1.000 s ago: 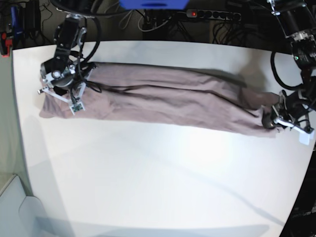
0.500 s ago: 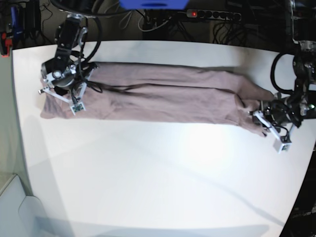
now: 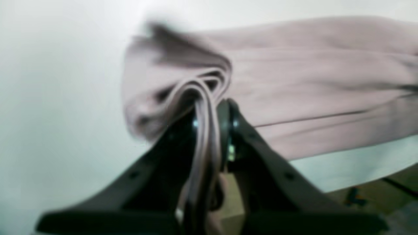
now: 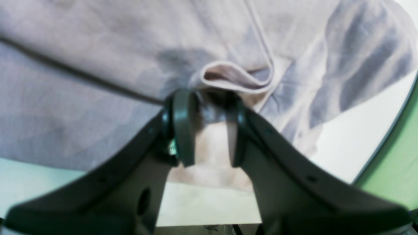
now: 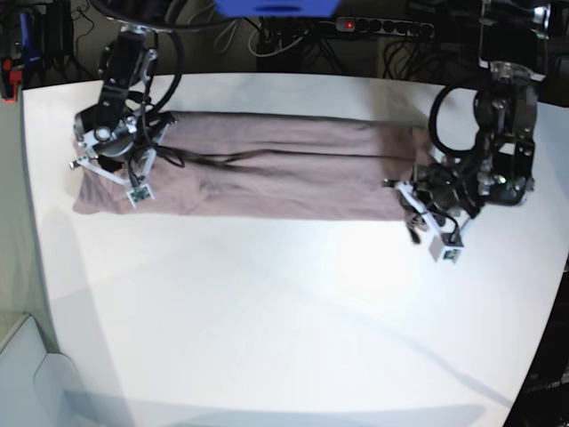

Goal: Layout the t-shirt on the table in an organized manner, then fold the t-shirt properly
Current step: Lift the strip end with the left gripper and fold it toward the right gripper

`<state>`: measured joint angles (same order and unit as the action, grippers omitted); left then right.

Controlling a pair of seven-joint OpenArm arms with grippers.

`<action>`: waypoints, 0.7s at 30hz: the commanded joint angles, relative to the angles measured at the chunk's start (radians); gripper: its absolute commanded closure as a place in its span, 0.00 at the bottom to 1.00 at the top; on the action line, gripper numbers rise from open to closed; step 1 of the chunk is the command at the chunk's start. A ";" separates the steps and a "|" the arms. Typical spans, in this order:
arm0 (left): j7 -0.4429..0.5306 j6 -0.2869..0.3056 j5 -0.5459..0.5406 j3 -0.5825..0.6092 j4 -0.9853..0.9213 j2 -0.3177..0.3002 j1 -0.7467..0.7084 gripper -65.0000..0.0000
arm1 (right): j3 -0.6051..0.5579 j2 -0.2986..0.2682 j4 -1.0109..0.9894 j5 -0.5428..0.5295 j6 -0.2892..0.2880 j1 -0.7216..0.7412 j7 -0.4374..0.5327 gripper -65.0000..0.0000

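The mauve-pink t-shirt (image 5: 284, 169) lies as a long folded strip across the far half of the white table (image 5: 284, 320). My left gripper (image 5: 412, 203) is at the strip's right end, shut on several stacked layers of cloth (image 3: 209, 98), which curl over its tips (image 3: 210, 120). The rest of the shirt (image 3: 310, 81) stretches away behind it. My right gripper (image 5: 133, 158) rests on the strip's left end. Its fingers (image 4: 183, 130) stand a little apart with a bunch of the shirt (image 4: 98, 65) between them and a raised fold (image 4: 228, 76) just past the tips.
A power strip (image 5: 382, 27) and cables lie behind the table's far edge, under a blue object (image 5: 276, 7). The table's left edge (image 5: 27, 178) runs close to the right gripper, with green floor (image 4: 395, 156) beyond it. A pale bin (image 5: 27, 374) sits at lower left.
My left gripper has carried the shirt's right end leftward from near the table's right edge, shortening the strip. The right gripper and the left end have stayed put.
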<state>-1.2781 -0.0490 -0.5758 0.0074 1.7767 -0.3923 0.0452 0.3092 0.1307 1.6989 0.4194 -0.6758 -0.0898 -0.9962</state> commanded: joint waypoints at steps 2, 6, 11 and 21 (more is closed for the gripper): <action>0.013 -0.004 -0.006 -0.005 0.016 0.026 0.017 1.00 | -0.003 0.011 -0.015 -0.020 -0.022 -0.015 -0.031 0.72; 0.016 -0.004 0.047 0.073 0.012 0.089 0.040 1.00 | -0.003 0.011 -0.015 -0.020 -0.022 -0.015 -0.031 0.72; 0.018 -0.004 0.187 0.165 -0.007 0.177 0.040 1.00 | -0.003 0.011 -0.015 -0.020 -0.022 -0.015 -0.031 0.72; 0.039 -0.005 0.297 0.214 -0.080 0.327 0.045 1.00 | -0.003 0.011 -0.015 -0.020 -0.022 -0.015 -0.031 0.72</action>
<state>-1.2423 -0.0498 -0.2760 0.2245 1.6855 -0.0681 0.0711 0.3092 0.1307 1.6997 0.4191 -0.6758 -0.0921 -0.9932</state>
